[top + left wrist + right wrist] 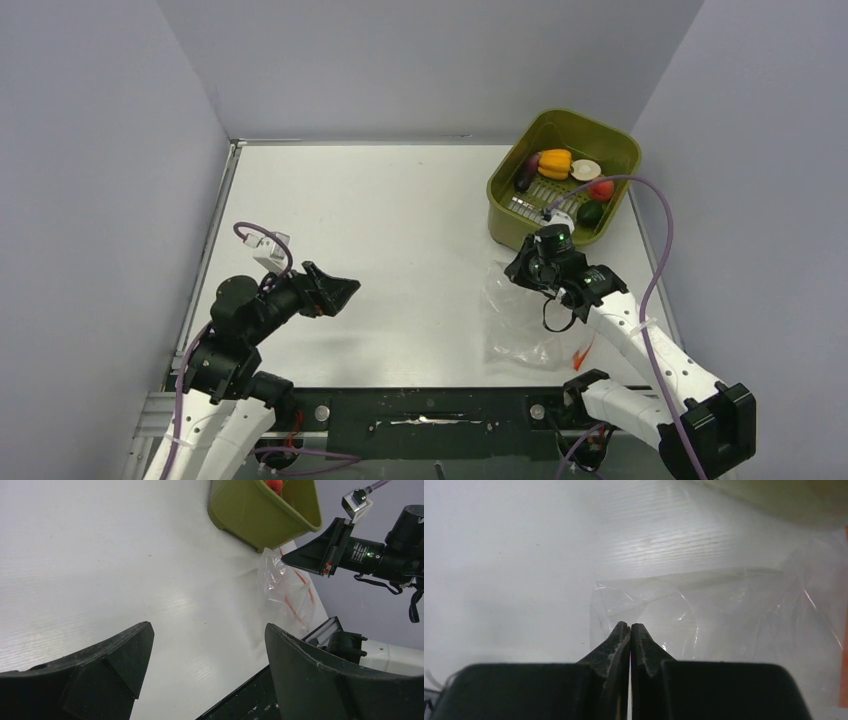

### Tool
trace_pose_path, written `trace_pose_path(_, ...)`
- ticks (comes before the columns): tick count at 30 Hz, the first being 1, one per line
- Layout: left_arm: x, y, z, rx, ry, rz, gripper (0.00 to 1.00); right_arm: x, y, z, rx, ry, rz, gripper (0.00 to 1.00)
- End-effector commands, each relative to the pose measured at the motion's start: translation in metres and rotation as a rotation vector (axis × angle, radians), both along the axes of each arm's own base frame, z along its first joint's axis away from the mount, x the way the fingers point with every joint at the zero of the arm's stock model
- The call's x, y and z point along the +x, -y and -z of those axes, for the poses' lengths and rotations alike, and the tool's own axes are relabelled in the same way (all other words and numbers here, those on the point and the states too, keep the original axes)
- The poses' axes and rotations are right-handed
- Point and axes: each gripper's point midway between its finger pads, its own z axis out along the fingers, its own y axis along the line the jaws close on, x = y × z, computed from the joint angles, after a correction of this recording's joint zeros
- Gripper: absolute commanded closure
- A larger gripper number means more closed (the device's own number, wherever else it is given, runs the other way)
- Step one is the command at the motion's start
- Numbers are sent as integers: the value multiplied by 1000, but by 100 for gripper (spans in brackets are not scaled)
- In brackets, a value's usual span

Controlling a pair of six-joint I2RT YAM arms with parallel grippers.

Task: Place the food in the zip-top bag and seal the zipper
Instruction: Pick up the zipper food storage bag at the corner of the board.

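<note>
The zip-top bag (525, 325) lies crinkled on the table at the near right, its red zipper (580, 355) along the near right edge. My right gripper (517, 268) is at the bag's far left edge. In the right wrist view the right gripper (630, 625) is shut, its tips pressed together over the clear film of the bag (724, 615). The food sits in the olive basket (610, 140): yellow-orange pepper (555, 162), pale slice (586, 170), red fruit (601, 189), dark green piece (590, 212) and purple piece (527, 175). My left gripper (345, 290) hovers open over bare table, far left of the bag.
The olive basket (250, 515) stands at the back right, close behind the bag (282, 587). Grey walls close in the table on three sides. A purple cable (655, 260) loops over the right arm. A black rail (430, 405) runs along the near edge.
</note>
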Motion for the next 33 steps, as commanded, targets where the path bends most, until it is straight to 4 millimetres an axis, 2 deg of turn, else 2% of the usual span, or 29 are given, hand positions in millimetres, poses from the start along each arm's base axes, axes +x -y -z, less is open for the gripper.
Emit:
trace_pose_path(1, -4, 7, -28, -60, 142, 50, 18, 9, -46, -49, 159, 161, -184, 100)
trace_pose_path(11, -6, 19, -48, -163, 202, 106, 19, 17, -91, -110, 407, 254, -187, 100)
trace_pose_path(16, 7, 19, -34, -152, 185, 75, 24, 24, -108, -138, 509, 307, -162, 100)
trace_pose_path(18, 10, 21, -37, -176, 202, 82, 25, 28, -113, -149, 538, 334, -139, 100)
trace_pose_path(22, 12, 31, -52, -258, 239, 121, 26, 34, -121, -164, 600, 363, -85, 100)
trace_pose_path(27, 19, 36, -51, -291, 296, 143, 25, 43, -132, -182, 698, 374, -32, 100)
trace_pose_path(33, 23, 38, -60, -363, 378, 133, 23, 57, -141, -197, 713, 394, 17, 100)
